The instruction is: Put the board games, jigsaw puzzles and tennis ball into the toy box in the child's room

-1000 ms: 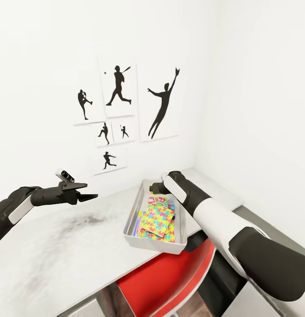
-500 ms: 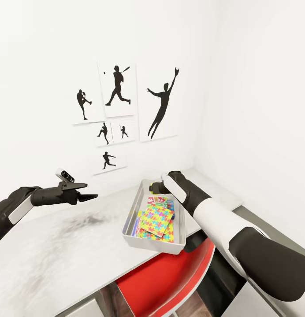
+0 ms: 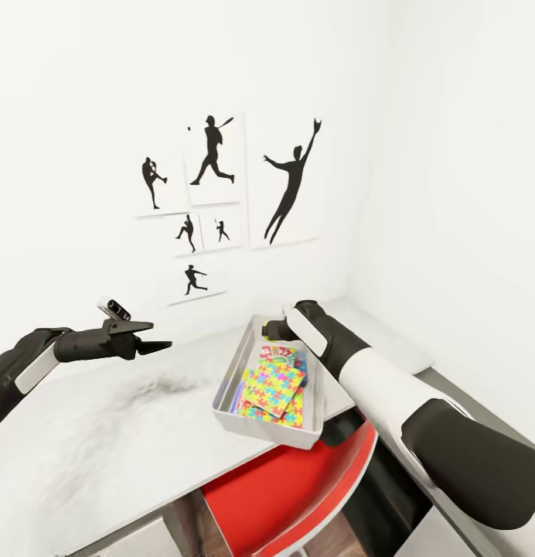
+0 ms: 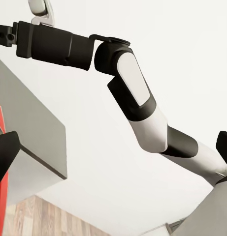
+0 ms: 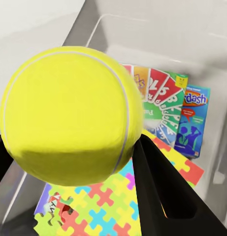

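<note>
The toy box stands on the table near its right end. Inside lie the jigsaw puzzles on top of colourful board games. My right gripper hovers over the box's far end, shut on the tennis ball. In the right wrist view the ball hangs above the box's contents, with a black finger beside it. My left gripper is open and holds nothing, raised above the table to the left of the box.
A red chair sits tucked under the table just below the box. Black silhouette sports pictures hang on the white wall behind. The room's corner wall rises close on the right. The left wrist view looks across at my right arm.
The room, table and box have shifted slightly in the head picture, so my base moved. Both arms and the ball keep their places in the picture.
</note>
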Controlling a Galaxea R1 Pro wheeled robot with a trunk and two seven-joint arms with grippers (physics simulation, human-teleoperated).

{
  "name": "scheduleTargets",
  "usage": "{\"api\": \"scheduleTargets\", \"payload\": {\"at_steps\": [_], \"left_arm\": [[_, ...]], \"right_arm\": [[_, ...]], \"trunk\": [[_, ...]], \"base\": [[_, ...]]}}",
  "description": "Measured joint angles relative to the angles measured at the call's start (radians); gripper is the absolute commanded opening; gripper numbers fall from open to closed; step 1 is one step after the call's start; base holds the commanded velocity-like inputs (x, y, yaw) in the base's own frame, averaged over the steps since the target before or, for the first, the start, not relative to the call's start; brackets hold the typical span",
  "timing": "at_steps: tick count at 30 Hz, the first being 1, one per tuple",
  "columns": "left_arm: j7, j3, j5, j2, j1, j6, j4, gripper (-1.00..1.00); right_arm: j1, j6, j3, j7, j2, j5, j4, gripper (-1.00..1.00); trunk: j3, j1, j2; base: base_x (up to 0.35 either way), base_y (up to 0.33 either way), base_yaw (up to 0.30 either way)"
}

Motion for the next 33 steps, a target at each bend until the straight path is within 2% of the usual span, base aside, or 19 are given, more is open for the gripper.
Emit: {"api": "scheduleTargets", "payload": {"at_steps": [19, 33], "left_arm": [[0.000, 0.000, 0.000, 0.000, 0.000, 0.000, 0.003, 1.00], [0.000, 0.001, 0.000, 0.000, 0.000, -0.001, 0.011, 1.00]], "right_arm": [[0.000, 0.000, 0.000, 0.001, 0.000, 0.001, 0.000, -1.00], [0.000, 0.001, 0.001, 0.002, 0.000, 0.002, 0.000, -1.00]], "trunk": [[0.000, 0.000, 0.000], [0.000, 0.000, 0.000]], "base": [[0.063, -0.109, 0.010], [0.098, -0.012, 0.000]]}}
